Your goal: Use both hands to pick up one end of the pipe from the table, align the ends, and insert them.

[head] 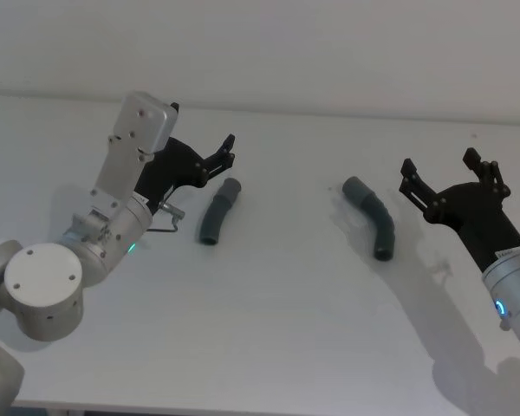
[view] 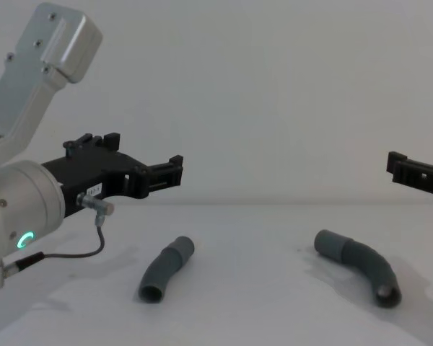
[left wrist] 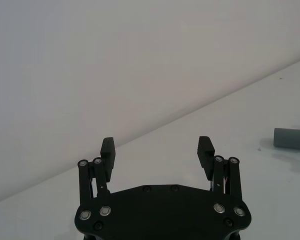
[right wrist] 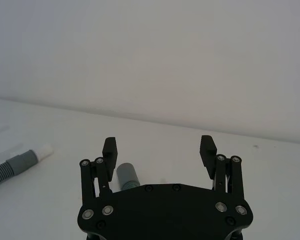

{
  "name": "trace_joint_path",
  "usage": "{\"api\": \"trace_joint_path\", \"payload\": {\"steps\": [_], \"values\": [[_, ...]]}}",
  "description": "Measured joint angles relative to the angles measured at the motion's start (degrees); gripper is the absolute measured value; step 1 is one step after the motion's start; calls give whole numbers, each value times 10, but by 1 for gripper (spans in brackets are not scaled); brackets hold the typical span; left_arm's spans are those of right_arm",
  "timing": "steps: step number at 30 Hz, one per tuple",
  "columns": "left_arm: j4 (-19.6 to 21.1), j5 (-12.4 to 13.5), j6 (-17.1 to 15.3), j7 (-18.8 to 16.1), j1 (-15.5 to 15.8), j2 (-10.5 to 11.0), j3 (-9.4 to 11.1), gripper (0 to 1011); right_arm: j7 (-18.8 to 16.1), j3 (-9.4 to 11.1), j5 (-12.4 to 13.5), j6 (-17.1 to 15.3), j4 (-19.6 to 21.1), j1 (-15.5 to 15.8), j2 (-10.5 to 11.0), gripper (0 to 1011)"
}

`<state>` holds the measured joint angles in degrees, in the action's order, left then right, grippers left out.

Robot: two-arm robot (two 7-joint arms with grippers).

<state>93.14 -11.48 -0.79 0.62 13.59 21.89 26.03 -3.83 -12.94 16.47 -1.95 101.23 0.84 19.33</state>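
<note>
Bright even light, soft shadows on table (head: 269, 347)

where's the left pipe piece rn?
In the head view the left pipe piece lies on the table at the robot's left, just right of the open left hand, untouched; the other piece lies farther right.

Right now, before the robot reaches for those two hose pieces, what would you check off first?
1. Both pieces lie free on the table: ok. The left pipe piece and the right pipe piece lie well apart.
2. Left gripper open and empty: ok.
3. Right gripper open and empty: ok.
4. Left gripper around its piece: not ok. It hangs above and beside it.
5. Right gripper centred on its piece: not ok. The cuff sits near one finger, not midway.
6. Ends lined up for joining: not ok. Neither piece is lifted yet.
</note>
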Motion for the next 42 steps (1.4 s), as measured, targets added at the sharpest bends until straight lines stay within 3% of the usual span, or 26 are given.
{"api": "trace_joint_path", "payload": {"steps": [42], "values": [[0,0,0,0,0,0,0,1000,0,0,0,0,0,0,0,1004]]}}
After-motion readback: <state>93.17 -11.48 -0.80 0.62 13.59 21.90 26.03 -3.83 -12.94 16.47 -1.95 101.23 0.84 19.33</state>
